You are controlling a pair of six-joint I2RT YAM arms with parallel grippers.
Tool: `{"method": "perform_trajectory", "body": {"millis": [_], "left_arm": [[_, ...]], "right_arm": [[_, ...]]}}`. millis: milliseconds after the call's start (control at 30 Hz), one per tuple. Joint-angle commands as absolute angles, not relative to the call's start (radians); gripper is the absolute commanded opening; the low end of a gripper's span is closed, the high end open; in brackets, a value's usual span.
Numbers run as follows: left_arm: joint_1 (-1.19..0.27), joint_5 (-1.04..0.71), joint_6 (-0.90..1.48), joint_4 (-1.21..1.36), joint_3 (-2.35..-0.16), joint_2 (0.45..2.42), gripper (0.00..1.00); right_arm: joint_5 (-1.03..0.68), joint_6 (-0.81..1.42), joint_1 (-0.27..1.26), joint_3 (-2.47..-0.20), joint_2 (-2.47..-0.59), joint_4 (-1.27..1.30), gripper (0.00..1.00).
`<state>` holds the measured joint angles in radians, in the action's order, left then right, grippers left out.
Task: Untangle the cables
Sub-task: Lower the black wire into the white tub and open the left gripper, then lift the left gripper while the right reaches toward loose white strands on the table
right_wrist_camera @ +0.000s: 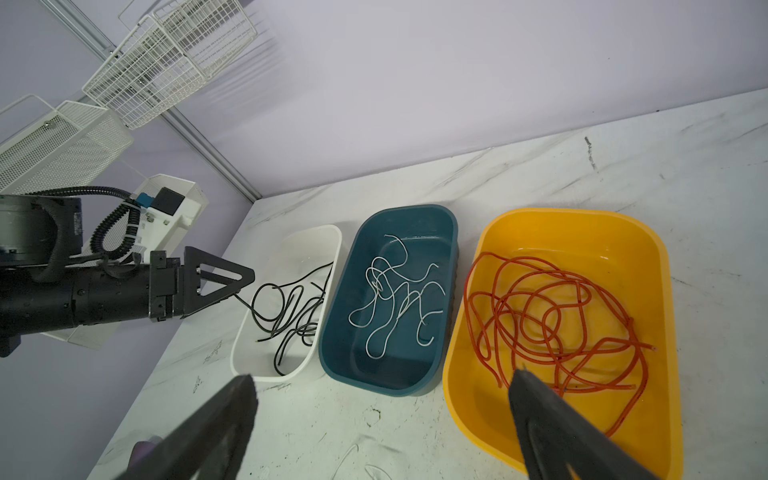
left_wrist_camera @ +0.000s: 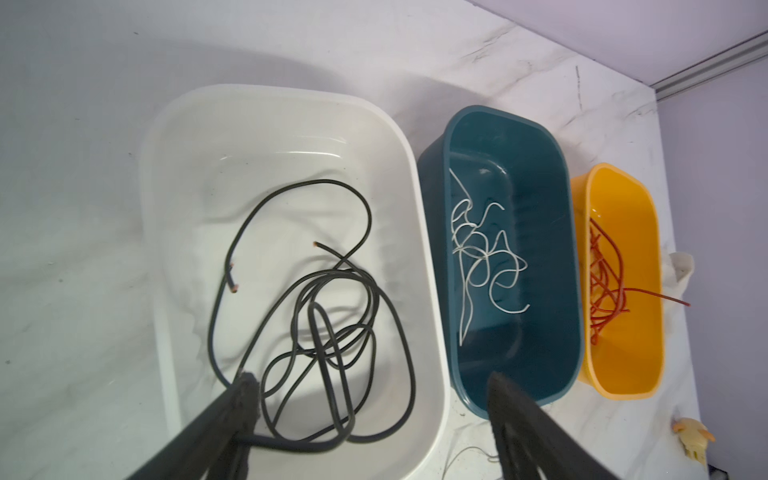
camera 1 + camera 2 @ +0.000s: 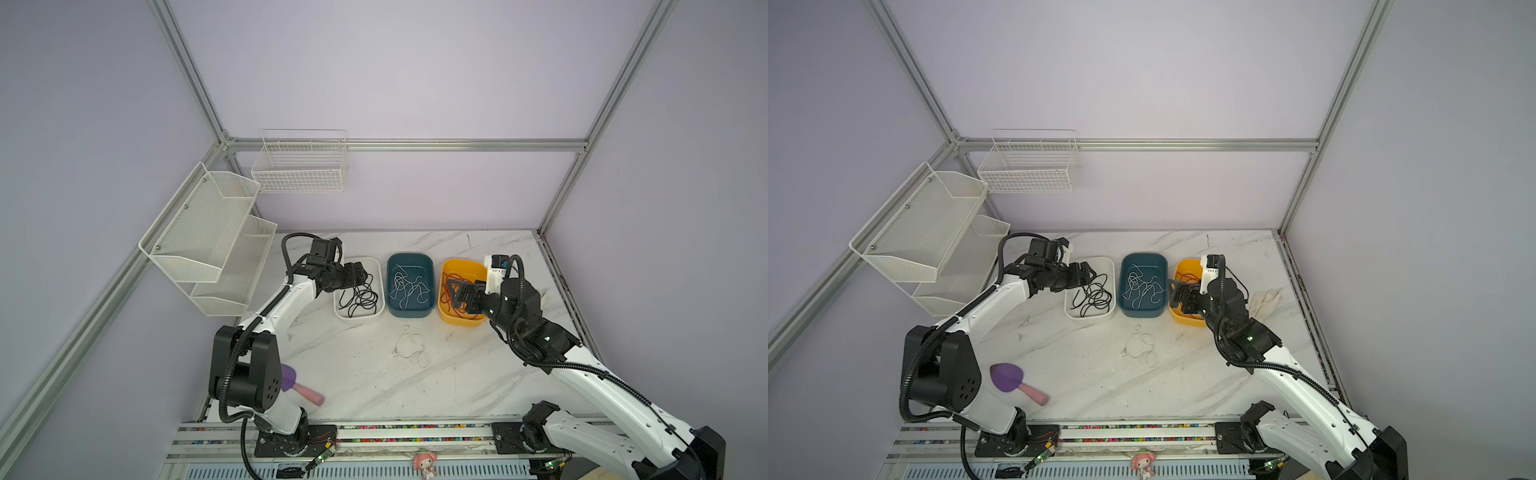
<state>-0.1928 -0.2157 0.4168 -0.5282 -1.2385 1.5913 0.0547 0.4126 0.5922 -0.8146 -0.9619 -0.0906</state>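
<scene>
The left pincer [image 2: 371, 376], jaws released, hangs over thin black cables [image 2: 332, 353] in the white plastic tub [image 2: 274, 89]; a stray white cable [image 3: 405, 356] looks nearer the right pincer [image 1: 382, 378].

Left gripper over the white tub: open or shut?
Open. In its wrist view the left gripper has its fingers wide apart over the white tub, with black cables lying in the gap.

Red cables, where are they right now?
In both top views the red cables lie coiled in the yellow bin, the rightmost of three bins on the table, right beside the blue bin.
</scene>
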Motion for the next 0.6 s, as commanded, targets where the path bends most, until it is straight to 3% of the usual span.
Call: {"method": "perform_trajectory", "body": {"millis": [0, 267, 367, 567], "left_arm": [[-0.214, -0.087, 0.363, -0.574, -1.348, 1.582, 0.88], [-0.334, 0.162, 0.299, -0.629, -1.431, 1.595, 0.92], [-0.397, 0.263, 0.267, -0.642, -1.461, 1.6, 1.0], [-0.442, 0.346, 0.232, -0.687, -1.51, 1.629, 1.0]], "right_arm": [[0.018, 0.401, 0.598, -0.828, -0.968, -0.053, 0.98], [-0.073, 0.385, 0.613, -0.807, -0.957, 0.018, 0.96], [-0.09, 0.381, 0.619, -0.805, -0.968, 0.023, 0.94], [-0.11, 0.371, 0.634, -0.788, -0.952, 0.054, 0.91]]}}
